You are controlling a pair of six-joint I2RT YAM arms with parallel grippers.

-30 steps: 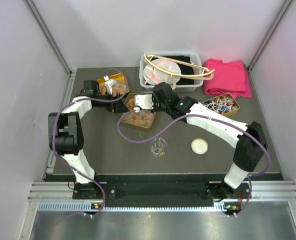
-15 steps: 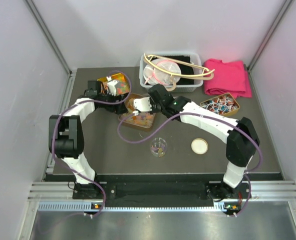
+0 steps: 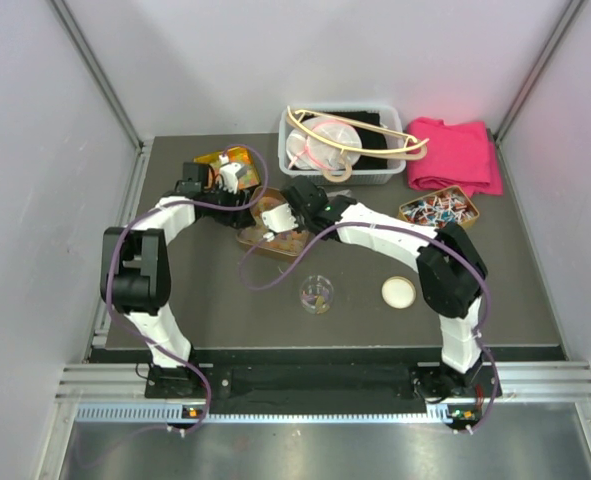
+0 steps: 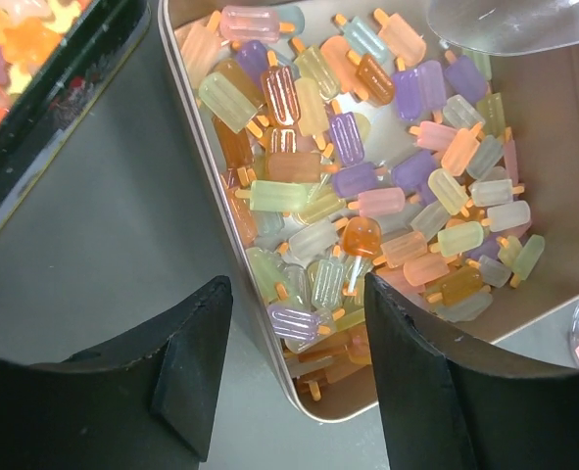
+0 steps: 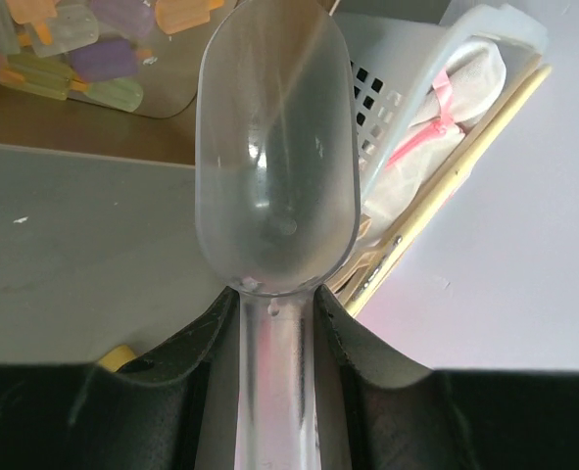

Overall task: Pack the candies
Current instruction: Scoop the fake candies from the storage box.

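Clear scoop (image 5: 274, 166) x1 clamped in R gripper (image 5: 274, 318); L gripper (image 4: 294, 294) wide, empty; candies (image 4: 353, 137) dozens, 1 tin (image 4: 554, 117).

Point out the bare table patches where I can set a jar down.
Free: the near strip between glass cup and left arm; the right near corner, outside the right arm. Crowded: the back, around the candy tray, basket and pink cloth.

Popsicle-shaped candies (image 4: 367, 186) in a metal tin (image 4: 554, 127), its near corner between the parted fingers of the left claw (image 4: 297, 294).
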